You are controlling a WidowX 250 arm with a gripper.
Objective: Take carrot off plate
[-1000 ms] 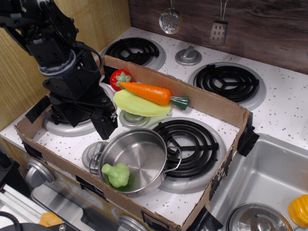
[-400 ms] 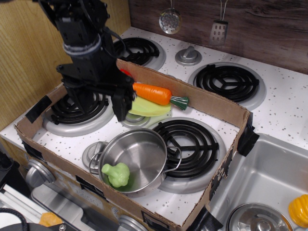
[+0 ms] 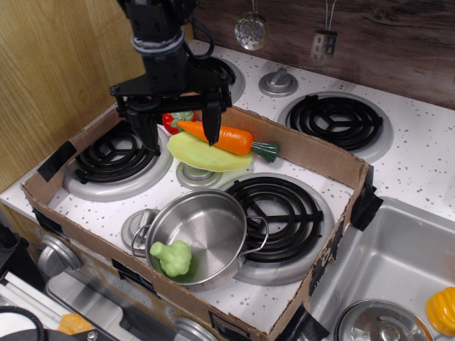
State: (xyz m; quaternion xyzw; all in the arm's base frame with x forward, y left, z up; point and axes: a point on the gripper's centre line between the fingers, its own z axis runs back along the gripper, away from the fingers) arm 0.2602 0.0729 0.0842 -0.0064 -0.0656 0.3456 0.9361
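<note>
A white speckled toy stovetop [image 3: 426,153] with four black coil burners filled most of the view, and a shallow cardboard box [image 3: 313,153] with black tape at its corners sat on it, framing the front two burners. The black robot arm [image 3: 158,32] reached down from the top left, and its gripper [image 3: 181,131] hung with the jaws spread wide, one finger [image 3: 211,121] in front of the carrot's thin end and the other finger [image 3: 150,130] over the front-left burner, gripping nothing. A shiny steel pot [image 3: 202,231] stood at the front of the box, partly over the front burner [image 3: 281,209], with a green toy broccoli [image 3: 172,257] lying inside it near the front wall. The light yellow-green plate [image 3: 206,155] lay between the burners near the box's back wall, and the carrot [image 3: 227,138] rested along its far edge. The carrot's long axis ran from upper left to lower right in the view: its pointed orange tip aimed left toward the gripper, while its dark green stem end pointed right and overhung the plate's rim. A red tomato toy [image 3: 170,121] sat just behind the tip, partly hidden by the gripper. A strainer [image 3: 252,30] and a spatula [image 3: 323,44] hung on the dark wall behind. No readable writing or label showed anywhere.
</note>
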